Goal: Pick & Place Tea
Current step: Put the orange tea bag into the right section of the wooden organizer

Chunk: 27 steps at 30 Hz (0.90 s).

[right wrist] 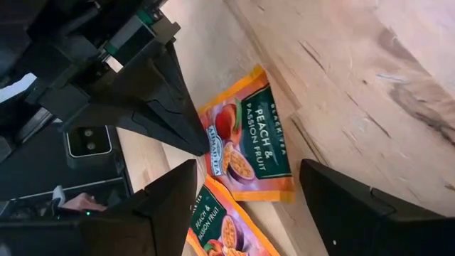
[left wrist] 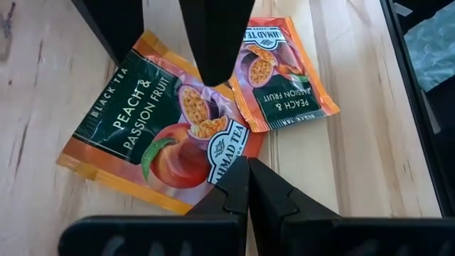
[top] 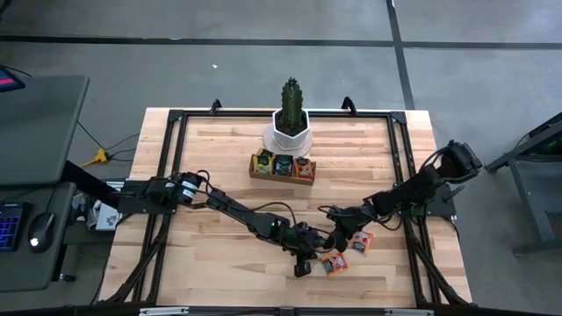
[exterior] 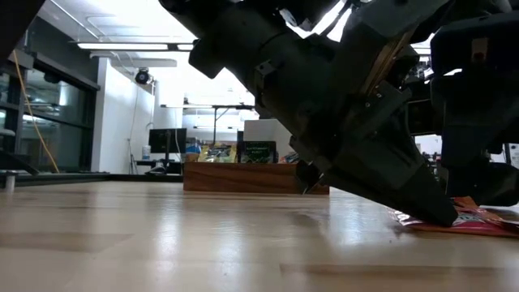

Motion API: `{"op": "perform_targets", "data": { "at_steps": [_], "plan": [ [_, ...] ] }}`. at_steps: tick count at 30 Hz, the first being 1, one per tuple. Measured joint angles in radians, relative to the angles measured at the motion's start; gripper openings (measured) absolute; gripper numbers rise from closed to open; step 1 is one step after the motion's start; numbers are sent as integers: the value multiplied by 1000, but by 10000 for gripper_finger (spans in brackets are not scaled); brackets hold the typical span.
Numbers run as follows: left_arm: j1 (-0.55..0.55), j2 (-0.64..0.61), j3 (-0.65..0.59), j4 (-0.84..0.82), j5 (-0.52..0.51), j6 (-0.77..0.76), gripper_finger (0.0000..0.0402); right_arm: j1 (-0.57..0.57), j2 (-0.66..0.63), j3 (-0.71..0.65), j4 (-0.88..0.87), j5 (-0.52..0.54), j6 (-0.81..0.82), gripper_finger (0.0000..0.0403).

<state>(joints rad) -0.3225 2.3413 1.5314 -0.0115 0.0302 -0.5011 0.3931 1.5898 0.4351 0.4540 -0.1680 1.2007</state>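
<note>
Two orange-red tea sachets lie flat on the wooden table [top: 219,263] near its front edge, one [left wrist: 153,135] close to my left gripper, the other [left wrist: 284,78] just beyond it. My left gripper [left wrist: 247,162] is shut, with its tips at the nearer sachet [top: 334,263]. My right gripper [right wrist: 249,171] hangs open over the same sachet [right wrist: 252,142], one finger on each side of it and not touching. The second sachet [top: 362,240] lies toward the right arm. More tea stands in the wooden tray [top: 283,165] at the back. My left gripper sets its shut fingertips on the nearer sachet's edge beside the printed label [left wrist: 226,158]. The fingers [exterior: 438,207] slant down from the table's left. The sachet [exterior: 478,223] lies flat on the table under them.
A white pot with a green plant [top: 290,123] stands right behind the tray. A black frame [top: 399,132] runs around the tabletop. Bare wood lies to the left of the sachets and between them and the tray.
</note>
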Motion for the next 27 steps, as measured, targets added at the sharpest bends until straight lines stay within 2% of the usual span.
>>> {"op": "perform_targets", "data": {
  "at_steps": [5,8,13,21,27],
  "plan": [
    [0,1,0,4,-7,2,0,0,1,0,-1,-1,0,245],
    [0,1,0,4,-7,3,0,0,1,0,-5,2,4,227],
    [0,1,0,4,-6,3,0,0,3,0,-13,10,6,160],
    [1,1,0,4,-5,3,0,0,3,0,-16,30,-22,18],
    [2,2,-1,17,4,34,1,-1,3,0,-18,27,-48,3]
  ]
}}
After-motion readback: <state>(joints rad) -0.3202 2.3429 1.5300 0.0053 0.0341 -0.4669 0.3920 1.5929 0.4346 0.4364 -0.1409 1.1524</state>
